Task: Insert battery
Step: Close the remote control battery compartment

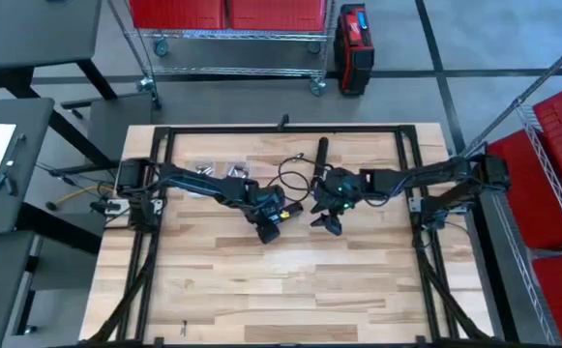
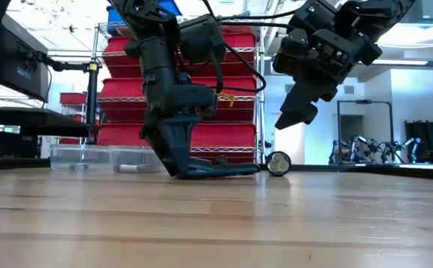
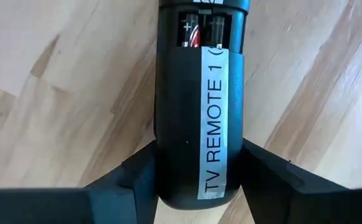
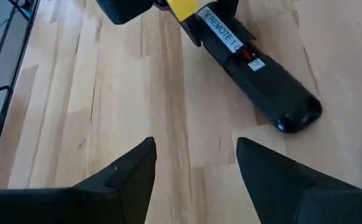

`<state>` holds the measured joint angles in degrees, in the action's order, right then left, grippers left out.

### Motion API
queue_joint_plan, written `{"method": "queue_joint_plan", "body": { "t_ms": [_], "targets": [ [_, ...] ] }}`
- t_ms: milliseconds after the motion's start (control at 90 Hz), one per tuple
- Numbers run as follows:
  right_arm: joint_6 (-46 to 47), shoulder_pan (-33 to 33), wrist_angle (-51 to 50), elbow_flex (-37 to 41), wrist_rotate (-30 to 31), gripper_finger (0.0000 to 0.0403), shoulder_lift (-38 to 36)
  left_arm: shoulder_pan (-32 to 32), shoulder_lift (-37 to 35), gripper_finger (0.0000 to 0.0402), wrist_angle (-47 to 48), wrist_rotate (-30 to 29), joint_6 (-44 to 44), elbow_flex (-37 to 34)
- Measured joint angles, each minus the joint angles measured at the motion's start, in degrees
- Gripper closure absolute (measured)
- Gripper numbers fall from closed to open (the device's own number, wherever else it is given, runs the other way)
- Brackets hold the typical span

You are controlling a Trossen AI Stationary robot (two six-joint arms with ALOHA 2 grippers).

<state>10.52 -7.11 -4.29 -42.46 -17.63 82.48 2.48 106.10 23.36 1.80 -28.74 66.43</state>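
A black remote with a white label reading "TV REMOTE 1" lies on the wooden table, its back up. Its battery compartment is open, and a battery with a plus mark and some red shows inside. My left gripper is shut on the remote's near end, at the table's middle. My right gripper hangs open above the table to the right of the remote, with nothing between its fingers; the low view shows it raised. My left gripper pinches the remote's two long sides between its two fingers, at the labelled end away from the open compartment. The fingers slant down from above. The remote lies flat on the table.
Two clear trays stand at the far left of the table. A dark rod-shaped thing and a loop of cable lie behind the grippers. The near half of the table is bare wood.
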Motion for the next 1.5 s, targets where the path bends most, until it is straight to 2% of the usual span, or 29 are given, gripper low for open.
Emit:
{"method": "queue_joint_plan", "body": {
  "t_ms": [211,567,922,1267,1422,1500],
  "targets": [
    [0.03,0.00,0.00,0.00,0.07,0.0191,0.00,0.00,0.02,0.0231,-0.82,-0.04,-0.04,-0.02],
    [0.03,-0.02,0.00,0.00,0.26,0.0191,0.00,0.00,0.02,0.0182,-0.79,0.98,-0.22,-0.02],
    [0.03,-0.02,-0.02,0.02,0.26,0.0191,0.02,0.22,-0.42,0.0178,0.57,1.09,-0.62,-0.03],
    [-0.49,-0.02,-0.01,0.04,0.29,0.0191,0.02,-0.37,-0.83,0.0178,21.46,-0.24,3.28,10.10],
    [-1.70,-0.02,-0.05,0.04,1.99,0.0191,0.03,-3.40,-3.06,0.0178,28.76,-2.83,2.97,10.00],
    [-2.84,-0.02,-0.08,0.04,2.71,0.0191,0.04,-5.47,-5.18,0.0178,28.95,-4.02,1.50,8.04]
  ]
}}
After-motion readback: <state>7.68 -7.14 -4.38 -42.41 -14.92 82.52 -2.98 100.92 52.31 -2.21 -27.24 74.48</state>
